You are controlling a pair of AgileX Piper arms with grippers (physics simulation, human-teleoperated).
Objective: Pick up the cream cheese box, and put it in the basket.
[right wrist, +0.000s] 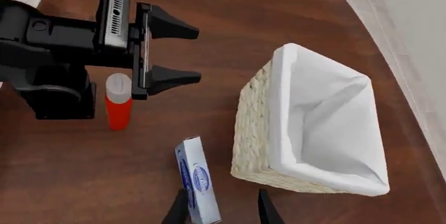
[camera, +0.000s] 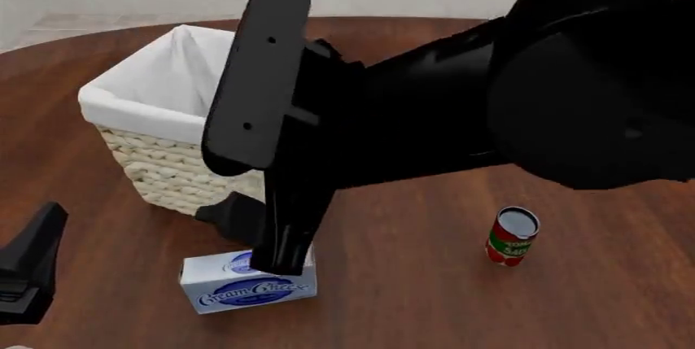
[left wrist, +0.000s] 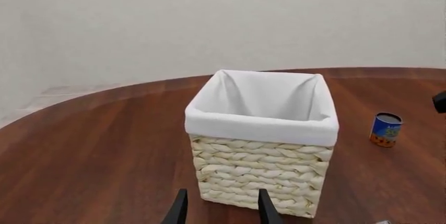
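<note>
Box (camera: 247, 282) on table just in front of basket (camera: 163, 133). Light, stiff, smooth. Best pinched across thin sides. Right gripper (right wrist: 218, 209) open around box, maybe not touching. Left gripper (right wrist: 183, 53) open, empty.

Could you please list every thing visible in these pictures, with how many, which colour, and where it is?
basket: one, cream wicker with white cloth liner, far left part of the table.
cream cheese box: one, pale silver-blue with dark blue logos, on the table just in front of the basket.
red can: one, red with green and white label, upright on the table, right of the box.
blue can: one, blue and orange, upright beside the basket.
red bottle: one, red with white cap, near the left arm.
table: one, dark red-brown wood.
left hand: black, open, empty.
right hand: black, open, around the box.
</note>
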